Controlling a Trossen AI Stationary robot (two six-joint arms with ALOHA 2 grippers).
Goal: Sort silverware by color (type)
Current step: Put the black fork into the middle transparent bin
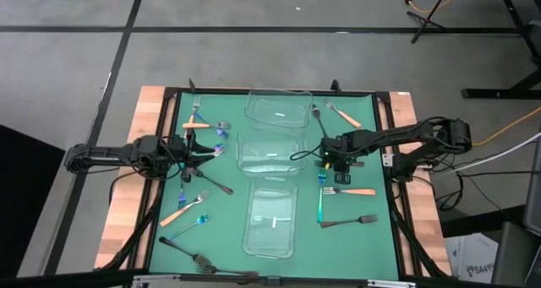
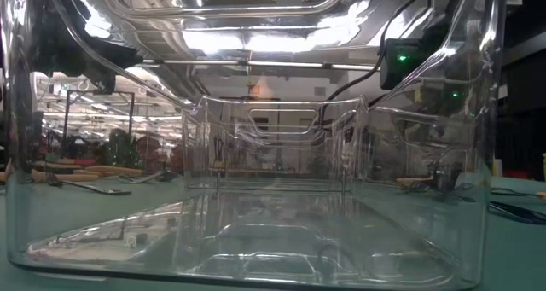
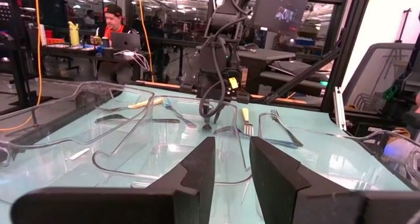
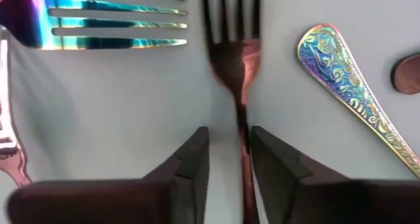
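Note:
The silverware lies scattered on the green mat on both sides of three clear containers (image 1: 269, 150). My right gripper (image 1: 330, 163) points down over a dark, copper-tinted fork (image 4: 231, 27) lying flat on the mat. Its open fingers stand on either side of that fork's handle (image 4: 244, 152). An iridescent fork's tines (image 4: 111, 20) and an iridescent handle (image 4: 354, 86) lie beside it. My left gripper (image 1: 211, 150) waits level at the mat's left, its fingers (image 3: 197, 178) a little apart with nothing between them. My right gripper comes from above, pointing down, with its fingers across the dark fork's handle just behind the neck (image 4: 241, 112). The handle lies close to one finger (image 4: 275, 168); whether that finger touches it I cannot tell. The fork rests flat on the mat.
Left of the containers lie orange-handled forks (image 1: 199, 123) (image 1: 182, 210) and dark forks (image 1: 211, 182) (image 1: 188, 254). On the right are an orange-handled fork (image 1: 355, 191), a teal fork (image 1: 321, 205) and a dark fork (image 1: 348, 221). The low view looks through a container wall (image 2: 273, 197).

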